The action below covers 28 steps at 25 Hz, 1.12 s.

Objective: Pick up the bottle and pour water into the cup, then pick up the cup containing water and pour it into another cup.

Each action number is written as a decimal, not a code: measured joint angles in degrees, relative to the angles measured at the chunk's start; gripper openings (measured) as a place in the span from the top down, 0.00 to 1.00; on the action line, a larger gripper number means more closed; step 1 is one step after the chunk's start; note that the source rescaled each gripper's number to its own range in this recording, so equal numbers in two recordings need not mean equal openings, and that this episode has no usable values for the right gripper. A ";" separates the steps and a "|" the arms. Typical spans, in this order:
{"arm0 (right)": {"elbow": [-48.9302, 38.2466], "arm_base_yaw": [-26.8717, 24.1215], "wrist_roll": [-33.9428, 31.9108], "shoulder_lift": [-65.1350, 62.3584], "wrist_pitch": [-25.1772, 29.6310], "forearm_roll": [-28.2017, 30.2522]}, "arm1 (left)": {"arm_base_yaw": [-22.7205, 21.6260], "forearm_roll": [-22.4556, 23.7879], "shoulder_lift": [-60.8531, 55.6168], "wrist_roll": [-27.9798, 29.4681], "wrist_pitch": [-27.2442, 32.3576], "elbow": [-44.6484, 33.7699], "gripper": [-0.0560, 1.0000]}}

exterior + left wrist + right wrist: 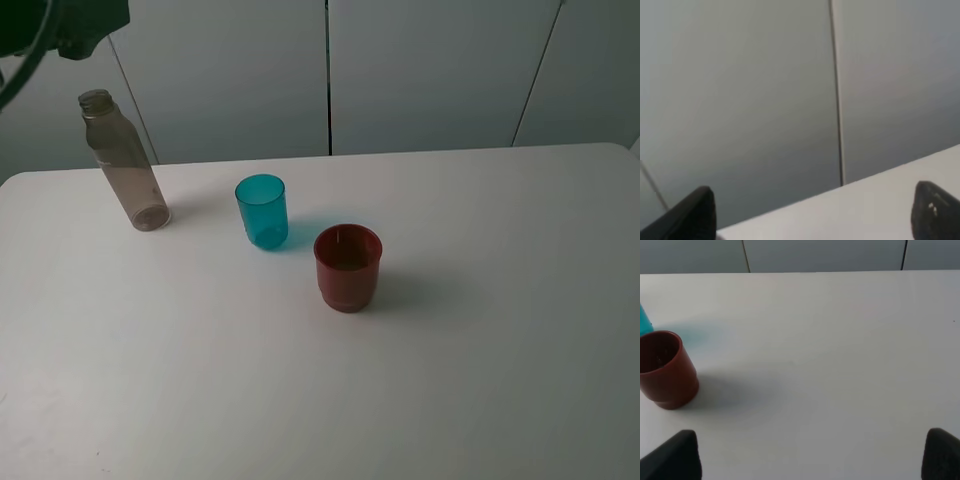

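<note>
Nearest the high camera is bare white table (pixel 300 400), with nothing on its front half. Going from left to right across that view, a dark piece of the left arm (pixel 70 25) hangs in the upper left corner, above and clear of the bottle (pixel 125 165). That bottle stands upright and uncapped near the table's far left edge, untouched. Near it to the right stands the teal cup (pixel 262 211), upright. Just beside that, a little nearer the camera, is the red cup (pixel 347 267), also upright; the two cups do not touch. Farther right the table is plain, with pale wall panels (pixel 430 70) behind. In the left wrist view, the left gripper (pixel 815 212) has its dark fingertips spread wide at the frame's two corners, holding nothing, aimed at the wall and the table's far edge. Seen from the right wrist, the right gripper (pixel 812 455) is likewise spread wide and empty above the table, with the red cup well off to one side and a sliver of the teal cup just behind it.
</note>
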<state>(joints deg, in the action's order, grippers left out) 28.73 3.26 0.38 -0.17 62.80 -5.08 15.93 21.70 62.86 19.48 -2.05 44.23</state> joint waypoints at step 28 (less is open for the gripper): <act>0.00 0.00 0.00 0.00 0.00 0.00 | -8.48 -17.10 -62.59 -14.04 70.35 -7.96 0.00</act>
<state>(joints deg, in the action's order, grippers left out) 28.73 3.26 0.38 -0.17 62.80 -5.08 7.45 4.60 0.26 5.45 68.29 36.27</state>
